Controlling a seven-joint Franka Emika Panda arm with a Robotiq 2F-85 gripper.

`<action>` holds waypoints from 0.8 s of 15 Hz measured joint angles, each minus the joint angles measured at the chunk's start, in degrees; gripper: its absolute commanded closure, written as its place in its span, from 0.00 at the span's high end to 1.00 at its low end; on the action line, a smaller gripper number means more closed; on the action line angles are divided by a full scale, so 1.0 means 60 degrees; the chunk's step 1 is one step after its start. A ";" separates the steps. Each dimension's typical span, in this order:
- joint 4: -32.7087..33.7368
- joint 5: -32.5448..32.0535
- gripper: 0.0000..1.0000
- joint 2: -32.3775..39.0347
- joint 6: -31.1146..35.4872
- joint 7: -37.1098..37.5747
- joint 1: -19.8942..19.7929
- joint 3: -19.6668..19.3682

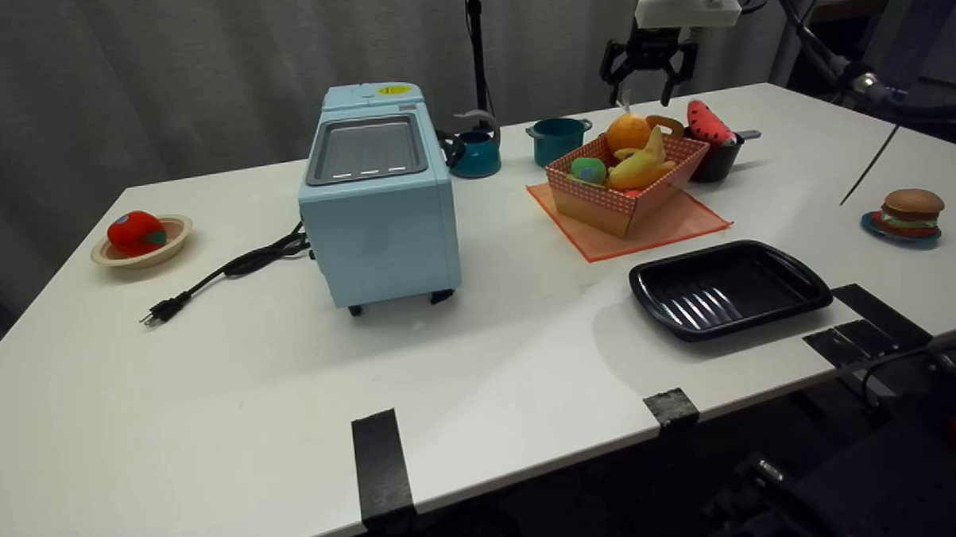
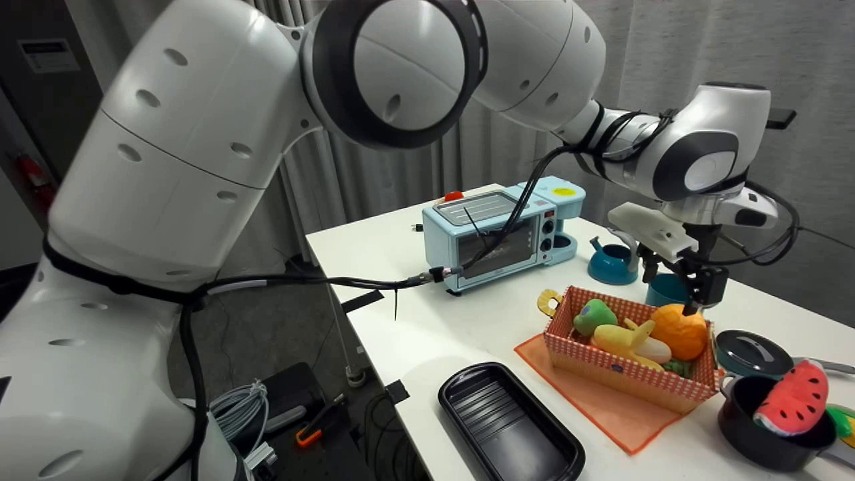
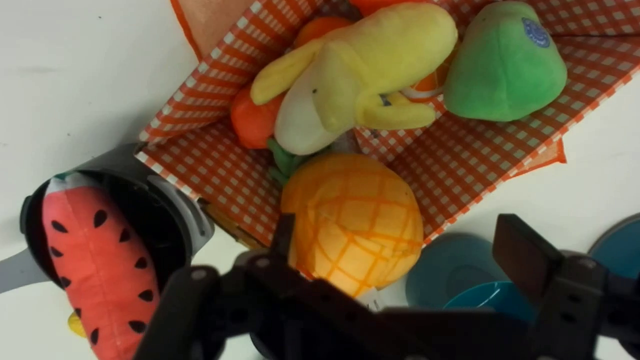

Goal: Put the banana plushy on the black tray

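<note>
Resting inside the checked basket [image 1: 591, 207], the banana plushy [image 3: 400, 47] lies beside the green toy [image 3: 505, 65] and near the orange toy [image 3: 355, 215]. In both exterior views, the black tray [image 1: 733, 287] sits on the tabletop [image 1: 481, 364], separate from the basket. Jaws stand released and spread wide above the orange toy's end of the basket.

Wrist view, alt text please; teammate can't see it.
A half-peeled, pale-yellow plush banana lies in a red-checked basket, beside a rounded green plush toy. Lower in the frame come a round orange plush and open, empty black fingers; at left, a red plush watermelon juts from a black pot.
</note>
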 measured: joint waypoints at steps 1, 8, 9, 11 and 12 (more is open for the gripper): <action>0.0018 0.0000 1.00 0.0087 0.0130 0.0003 0.0011 0.0001; 0.0219 -0.0070 1.00 0.0504 0.0659 0.0008 0.0048 0.0001; 0.0230 -0.0114 1.00 0.0506 0.0662 0.0008 0.0049 0.0000; 0.0265 -0.0227 1.00 0.0506 0.0662 0.0009 0.0058 -0.0006; 0.0286 -0.0314 1.00 0.0506 0.0662 0.0022 0.0071 -0.0009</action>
